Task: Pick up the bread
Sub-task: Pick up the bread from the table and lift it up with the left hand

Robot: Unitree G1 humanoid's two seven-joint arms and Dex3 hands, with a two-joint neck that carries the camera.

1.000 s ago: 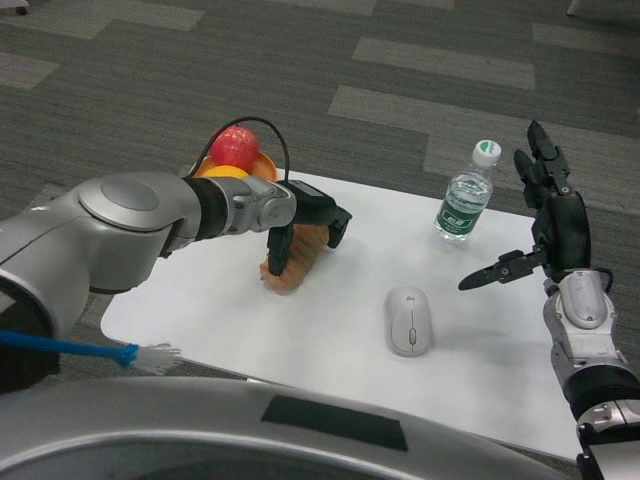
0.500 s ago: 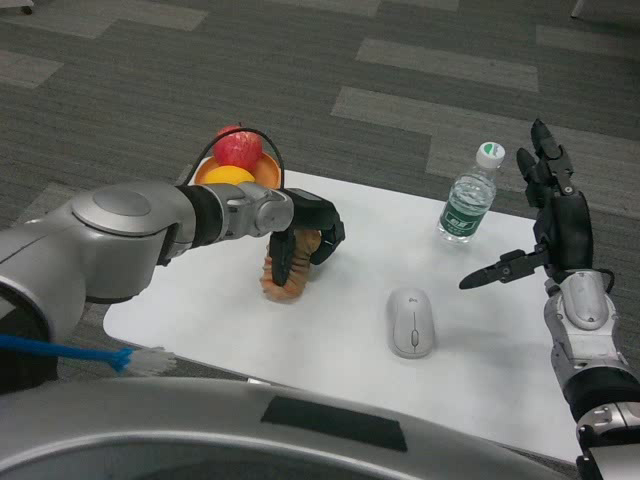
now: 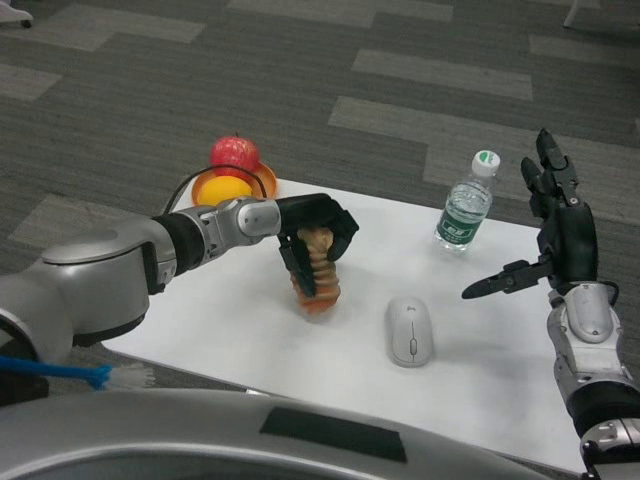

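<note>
Head view: the left robot hand [image 3: 316, 228] wraps its fingers around the bread [image 3: 318, 274], a ridged brown loaf held nearly upright, its lower end at or just above the white counter [image 3: 230, 320], to the left of the computer mouse [image 3: 409, 331]. The grip from above looks meant to stand the loaf on end so it can come straight up; whether it has cleared the counter cannot be told. The right robot hand [image 3: 552, 230] waits to the right of the mouse, fingers spread and empty, out of the way. A water bottle [image 3: 465, 203] stands beyond the mouse. A bowl [image 3: 264, 180] with an orange [image 3: 225, 189] and an apple [image 3: 234, 152] sits at the far left edge.

Compared with a second ago, the loaf has swung from a slant to upright and sits closer to the mouse; the right hand is unchanged.
</note>
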